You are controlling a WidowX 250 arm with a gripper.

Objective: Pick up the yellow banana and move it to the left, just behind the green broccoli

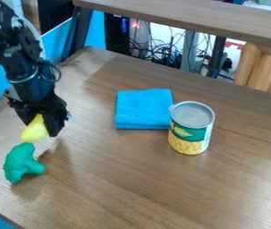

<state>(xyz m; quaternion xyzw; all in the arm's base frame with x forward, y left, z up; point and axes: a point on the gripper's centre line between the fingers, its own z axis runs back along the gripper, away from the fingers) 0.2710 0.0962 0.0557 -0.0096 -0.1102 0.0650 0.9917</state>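
Yellow object point(35, 130) aslant, lower end left

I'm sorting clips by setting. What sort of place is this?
Probably a robotics lab or workshop: a black robot arm over a wooden table, tangled cables behind it, and a toy-like green broccoli.

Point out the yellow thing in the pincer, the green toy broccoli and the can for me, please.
Yellow thing point(35, 130), camera view: middle of its visible part.
Green toy broccoli point(20, 158), camera view: its head.
Can point(189, 133), camera view: middle of its label.
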